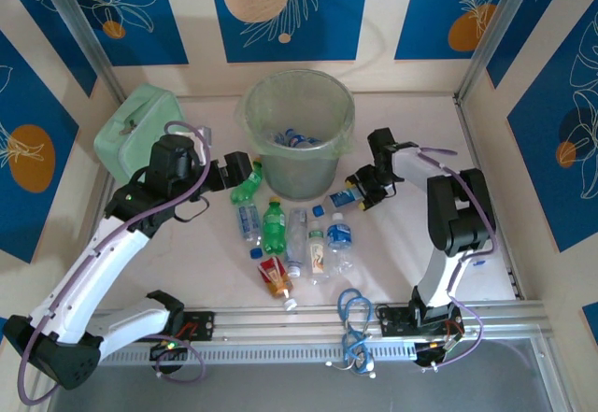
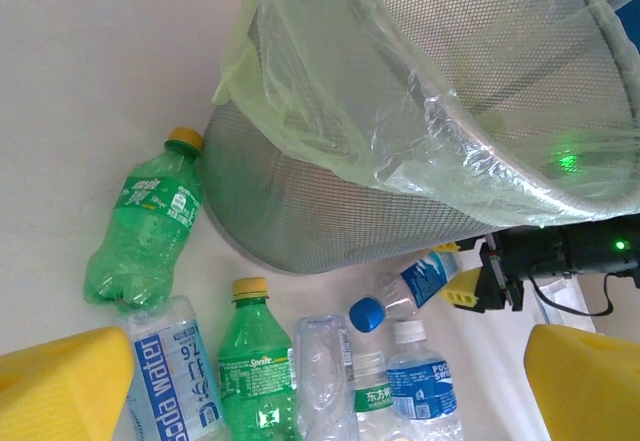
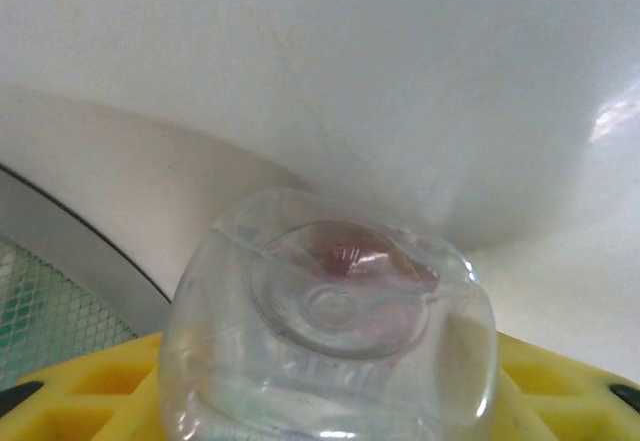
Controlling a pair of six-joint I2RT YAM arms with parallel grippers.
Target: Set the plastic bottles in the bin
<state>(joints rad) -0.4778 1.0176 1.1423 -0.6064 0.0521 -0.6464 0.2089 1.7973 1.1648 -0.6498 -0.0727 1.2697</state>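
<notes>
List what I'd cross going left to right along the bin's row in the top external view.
Mint-green soft case → left gripper → bin → right gripper.

my left fingers point(image 2: 60, 386) are yellow; bin point(image 1: 299, 174) pale green-grey mesh; two bottles point(image 1: 273, 227) green; wall panels point(image 1: 290, 10) blue, white leaves

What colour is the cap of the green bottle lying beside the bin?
The cap is yellow; left wrist view shows it best.

Clear and green plastic bottles point(image 1: 273, 228) lie clustered just before the upright lined bin point(image 1: 301, 177), a few inside.
</notes>
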